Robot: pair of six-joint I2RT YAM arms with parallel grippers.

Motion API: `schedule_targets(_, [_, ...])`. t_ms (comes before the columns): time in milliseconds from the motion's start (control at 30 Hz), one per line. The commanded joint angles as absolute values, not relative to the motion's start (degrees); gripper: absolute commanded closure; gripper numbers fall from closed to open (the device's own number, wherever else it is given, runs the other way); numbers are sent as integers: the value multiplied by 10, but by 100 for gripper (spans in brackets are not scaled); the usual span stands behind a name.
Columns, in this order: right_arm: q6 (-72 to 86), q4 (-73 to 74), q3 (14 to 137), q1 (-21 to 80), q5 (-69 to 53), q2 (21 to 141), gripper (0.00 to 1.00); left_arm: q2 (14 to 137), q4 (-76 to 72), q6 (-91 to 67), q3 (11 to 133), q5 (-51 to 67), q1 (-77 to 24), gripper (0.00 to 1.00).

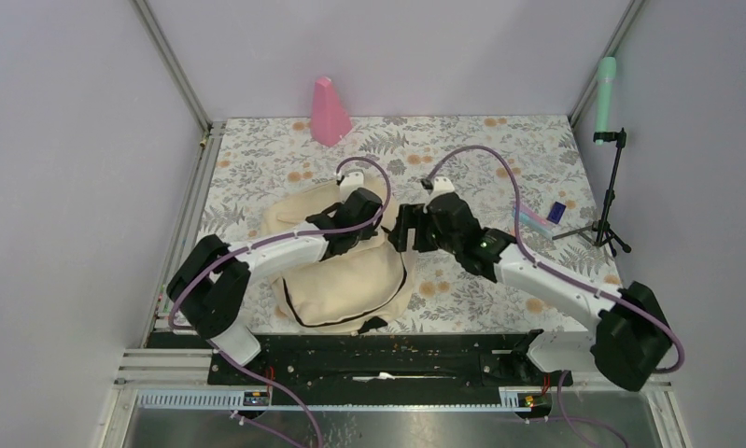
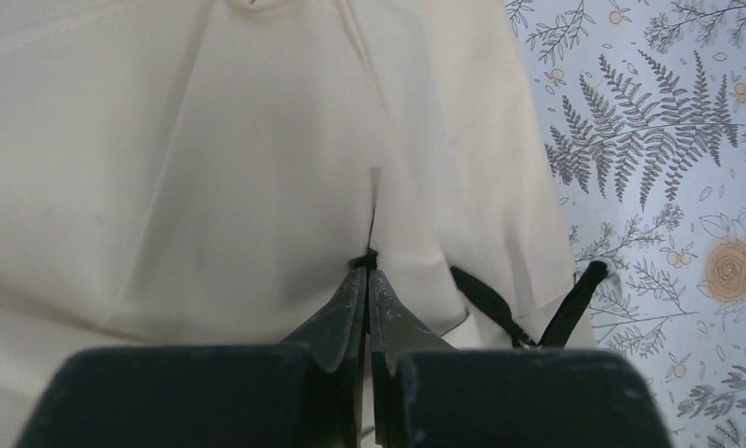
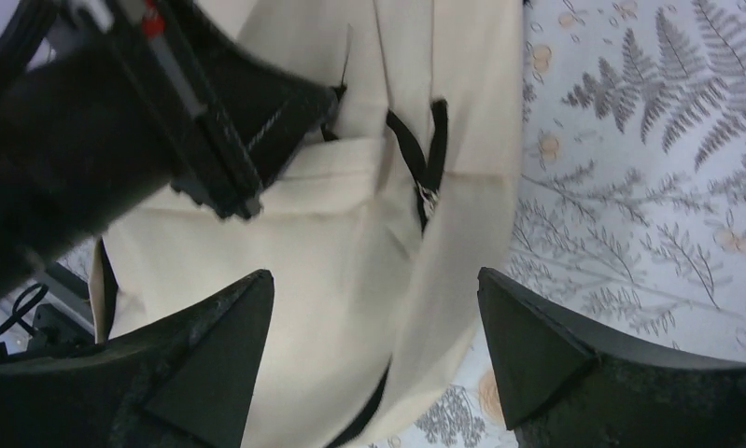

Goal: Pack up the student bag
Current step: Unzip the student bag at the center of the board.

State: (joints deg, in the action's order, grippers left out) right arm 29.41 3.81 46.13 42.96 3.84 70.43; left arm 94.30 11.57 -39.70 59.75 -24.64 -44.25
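1. Base rail (image 1: pixel 387 359), near edge of table (image 1: pixel 499 149): both arms bolted here, reaching inward.
2. Bag (image 1: pixel 345 280): cream, lying flat, left of centre, just beyond the rail; no opening seen. Risk: nothing goes in until its mouth is found.
3. Left gripper (image 2: pixel 369 266): fingers pressed together, pinching a thin black zipper pull of the bag. Risk: the zipper pull slips out, or a pull drags the whole bag instead of parting it.
4. Right gripper (image 3: pixel 373 280): fingers spread wide, hovering over the bag's right edge by a black strap (image 3: pixel 425 159), close to the left gripper. Risk: the two heads knock; fingers snag the strap.
5. Blue item (image 1: pixel 555 211) and pale tube (image 1: pixel 534 221): right side, well apart from the bag. Risk: long carry, likelier drop.
6. Pink cone (image 1: pixel 330 112): far edge.
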Motion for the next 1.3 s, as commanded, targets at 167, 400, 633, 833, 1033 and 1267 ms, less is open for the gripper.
schedule_targets(167, [284,-35,558,418,-40,856,29,838,21,-438,513,-295,-444,100])
schedule_targets(400, [319,-68,574,398,-72,932,36,824,6,-433,497,-299,-444,100])
schedule_targets(633, [336,-103,580,386,-120,971,51,810,2,-428,486,-313,-443,100])
schedule_targets(833, [346,-118,585,385,-151,983,73,798,-14,-417,477,-331,-444,100])
schedule_targets(1033, [349,-115,570,381,-130,977,100,789,-1,-403,468,-375,-443,100])
schedule_targets(1267, [343,-111,560,378,-127,967,100,771,-30,-365,456,-326,-443,95])
